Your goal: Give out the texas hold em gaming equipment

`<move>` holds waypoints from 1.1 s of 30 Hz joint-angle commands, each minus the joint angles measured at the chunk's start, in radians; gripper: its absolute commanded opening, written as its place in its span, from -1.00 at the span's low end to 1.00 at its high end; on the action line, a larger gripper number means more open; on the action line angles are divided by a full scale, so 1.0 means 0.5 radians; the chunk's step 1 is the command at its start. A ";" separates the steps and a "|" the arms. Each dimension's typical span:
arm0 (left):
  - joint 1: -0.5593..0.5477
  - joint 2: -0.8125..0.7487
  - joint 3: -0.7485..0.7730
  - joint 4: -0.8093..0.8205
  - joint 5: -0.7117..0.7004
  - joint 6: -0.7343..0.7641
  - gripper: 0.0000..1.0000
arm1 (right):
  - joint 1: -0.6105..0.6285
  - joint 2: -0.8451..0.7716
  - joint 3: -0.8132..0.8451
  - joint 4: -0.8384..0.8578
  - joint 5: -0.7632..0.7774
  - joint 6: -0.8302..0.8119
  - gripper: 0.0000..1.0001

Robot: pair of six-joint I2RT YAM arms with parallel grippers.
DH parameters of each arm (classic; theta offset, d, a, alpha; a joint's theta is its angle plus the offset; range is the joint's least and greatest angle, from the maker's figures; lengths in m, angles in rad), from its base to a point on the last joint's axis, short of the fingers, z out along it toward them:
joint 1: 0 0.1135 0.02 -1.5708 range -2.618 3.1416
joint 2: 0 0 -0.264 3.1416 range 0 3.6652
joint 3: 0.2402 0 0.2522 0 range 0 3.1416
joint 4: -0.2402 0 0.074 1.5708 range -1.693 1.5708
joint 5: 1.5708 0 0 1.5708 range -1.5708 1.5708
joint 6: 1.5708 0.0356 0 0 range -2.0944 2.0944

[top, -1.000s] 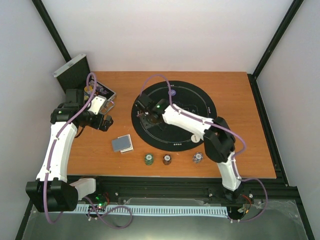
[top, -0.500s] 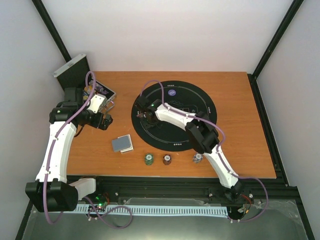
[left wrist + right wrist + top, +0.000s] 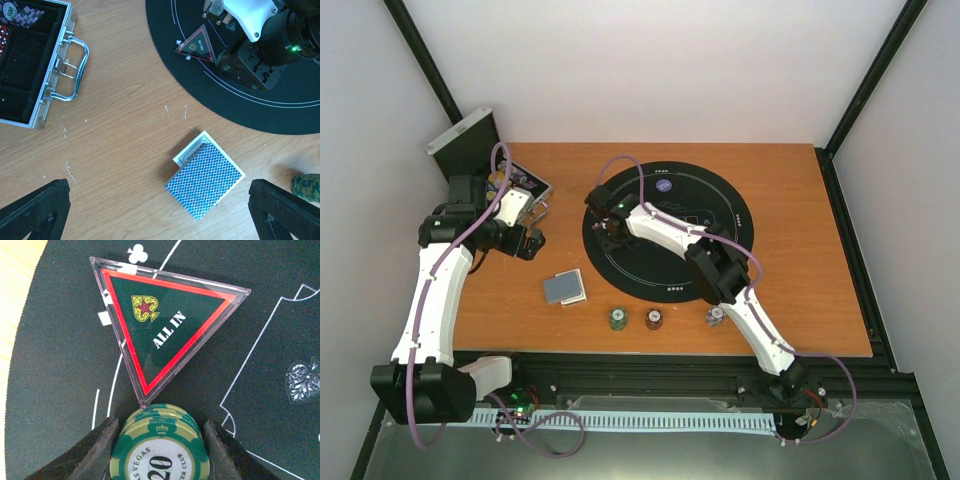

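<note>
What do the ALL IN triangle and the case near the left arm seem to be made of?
ALL IN triangle: likely clear acrylic or similar hard plastic, glossy; its transparent rim shows the mat through it. The case: silver metal-looking frame and handle, probably aluminium, with bright reflections; dark matte lining inside.

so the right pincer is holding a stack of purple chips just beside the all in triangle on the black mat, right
Not purple. The right wrist view shows the right pincer holding a stack of green chips just beside the ALL IN triangle on the black mat.
</note>
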 commanded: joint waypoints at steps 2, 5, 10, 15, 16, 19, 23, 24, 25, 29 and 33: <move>0.010 -0.010 0.050 -0.012 0.000 0.035 0.99 | -0.028 0.023 0.003 -0.028 -0.015 -0.006 -0.36; 0.010 -0.016 0.048 -0.018 0.006 0.035 1.00 | -0.028 -0.099 -0.126 0.009 0.005 -0.034 -0.36; 0.010 -0.023 0.045 -0.023 0.018 0.026 1.00 | -0.028 -0.268 -0.286 0.096 -0.050 -0.079 -0.34; 0.010 -0.030 0.055 -0.030 0.013 0.025 1.00 | -0.029 -0.244 -0.283 0.093 -0.105 -0.088 -0.33; 0.010 -0.032 0.059 -0.033 0.013 0.025 1.00 | -0.029 -0.225 -0.281 0.093 -0.107 -0.085 -0.34; 0.009 -0.032 0.062 -0.037 0.013 0.026 1.00 | -0.028 -0.174 -0.283 0.099 -0.107 -0.074 -0.34; 0.010 -0.030 0.058 -0.034 0.013 0.029 1.00 | -0.028 -0.124 -0.259 0.096 -0.071 -0.074 -0.34; 0.010 -0.028 0.058 -0.034 0.013 0.030 0.99 | -0.028 -0.115 -0.244 0.086 -0.054 -0.077 -0.34; 0.010 -0.027 0.058 -0.034 0.015 0.030 1.00 | -0.028 -0.106 -0.233 0.080 -0.040 -0.084 -0.33; 0.010 -0.023 0.056 -0.031 0.022 0.024 0.99 | -0.028 -0.098 -0.201 0.051 -0.014 -0.116 -0.08; 0.010 -0.022 0.062 -0.034 0.026 0.022 1.00 | -0.029 -0.157 -0.205 0.035 0.024 -0.129 0.29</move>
